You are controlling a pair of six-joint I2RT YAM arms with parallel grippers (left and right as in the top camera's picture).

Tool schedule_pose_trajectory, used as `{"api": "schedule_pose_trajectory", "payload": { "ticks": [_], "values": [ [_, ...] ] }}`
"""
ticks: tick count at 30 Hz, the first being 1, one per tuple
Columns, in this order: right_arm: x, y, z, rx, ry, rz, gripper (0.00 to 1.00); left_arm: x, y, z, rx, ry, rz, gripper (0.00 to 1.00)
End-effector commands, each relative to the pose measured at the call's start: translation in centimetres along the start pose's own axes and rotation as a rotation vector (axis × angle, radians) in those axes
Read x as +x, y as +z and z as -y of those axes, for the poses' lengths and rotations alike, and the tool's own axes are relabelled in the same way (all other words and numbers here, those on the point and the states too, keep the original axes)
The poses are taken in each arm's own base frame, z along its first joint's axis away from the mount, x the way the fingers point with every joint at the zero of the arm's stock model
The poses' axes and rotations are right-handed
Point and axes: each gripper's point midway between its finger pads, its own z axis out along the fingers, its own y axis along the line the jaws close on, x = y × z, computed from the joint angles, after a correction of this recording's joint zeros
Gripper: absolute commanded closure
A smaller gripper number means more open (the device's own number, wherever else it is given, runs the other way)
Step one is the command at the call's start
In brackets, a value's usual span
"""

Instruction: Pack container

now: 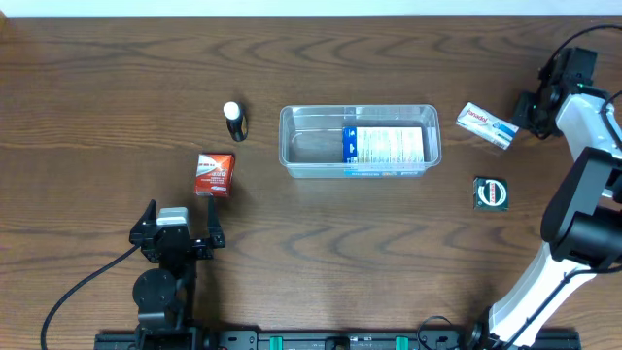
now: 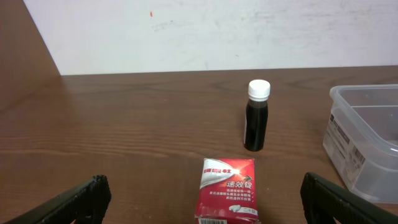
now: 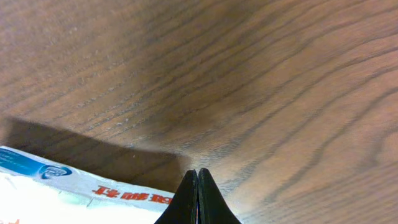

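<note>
Bimanual packing, early stage. The clear plastic container [image 1: 292, 146] lies at the table's centre and holds one item, a white-and-blue box [image 1: 386, 146] filling its right half; the left half is vacant.

Four items remain outside, so most of the packing appears to be left:
- A dark bottle with a white cap [image 2: 257, 118] stands upright to the container's left.
- A red medicine box [image 2: 229, 190] lies nearer than the bottle.
- A white Panadol box [image 1: 488, 124] lies to the container's right.
- A small dark square packet [image 1: 491, 192] lies nearer than the Panadol box.

The left gripper [image 1: 180, 220] hangs near the red box, jaws spread wide and empty. The right gripper [image 3: 198, 179] is beside the Panadol box, its tips pressed together with nothing between them.

The surface is a dark brown wood-grain table [image 1: 97, 97]. A white wall [image 2: 217, 31] rises beyond its far edge.
</note>
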Motion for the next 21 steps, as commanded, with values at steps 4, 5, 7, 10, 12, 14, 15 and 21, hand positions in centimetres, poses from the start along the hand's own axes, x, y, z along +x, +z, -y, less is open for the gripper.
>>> {"api": "schedule_pose_trajectory", "payload": {
  "ticks": [4,5,7,10,12,14,15,21],
  "values": [
    [0.6,1.2,-1.0,-0.078,0.028,-0.027,0.99,1.6,0.3,0.2,0.01,0.012,-0.037,0.02],
    [0.6,1.2,-1.0,-0.077,0.028,-0.027,0.99,1.6,0.3,0.2,0.01,0.012,-0.037,0.02],
    [0.8,1.2,-1.0,-0.077,0.028,-0.035,0.99,1.6,0.3,0.2,0.01,0.012,-0.037,0.02],
    [1.6,1.1,-0.9,-0.074,0.03,-0.068,0.99,1.6,0.3,0.2,0.01,0.012,-0.037,0.02],
    [2.1,1.1,-0.9,-0.073,0.03,-0.089,0.99,1.6,0.3,0.2,0.01,0.012,-0.037,0.02],
    [2.6,1.0,-1.1,-0.085,0.038,-0.109,0.99,1.6,0.3,0.2,0.01,0.012,-0.037,0.02],
    [2.8,1.0,-1.3,-0.097,0.039,-0.116,0.99,1.6,0.3,0.2,0.01,0.012,-0.037,0.02],
    [3.5,0.9,-1.3,-0.101,0.041,-0.147,0.99,1.6,0.3,0.2,0.01,0.012,-0.037,0.02]
  ]
}}
